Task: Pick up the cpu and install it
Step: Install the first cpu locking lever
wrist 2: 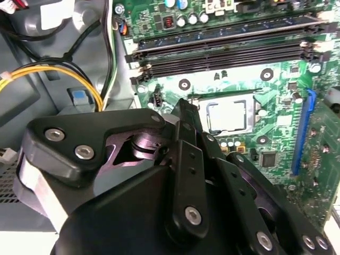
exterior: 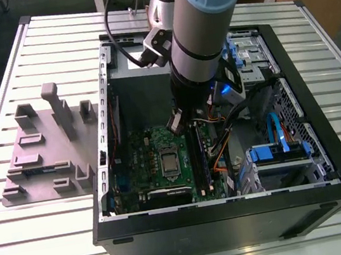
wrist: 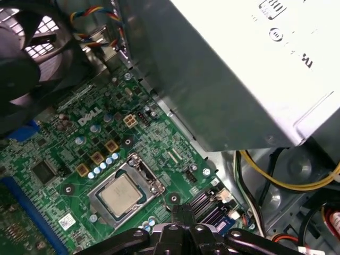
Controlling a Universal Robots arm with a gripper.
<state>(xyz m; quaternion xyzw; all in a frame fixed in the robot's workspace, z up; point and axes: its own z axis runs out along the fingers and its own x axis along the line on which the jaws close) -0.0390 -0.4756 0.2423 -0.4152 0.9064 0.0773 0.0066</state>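
Observation:
The cpu (exterior: 169, 163) lies flat in its metal-framed socket on the green motherboard (exterior: 145, 170) inside the open computer case. Its silvery top faces up in both wrist views (wrist 2: 228, 114) (wrist: 121, 195). My gripper (exterior: 175, 125) hangs above the board, just toward the exterior view's right of the socket and apart from the chip. Its fingers meet at a narrow tip (wrist: 183, 211) (wrist 2: 183, 105) with nothing between them.
A large grey power supply box (wrist: 228, 69) stands close beside the socket. Black memory slots (wrist 2: 223, 48), yellow cables (wrist 2: 53, 74) and a fan (wrist: 26, 64) surround the board. A grey fixture plate (exterior: 46, 152) lies outside the case on the slatted table.

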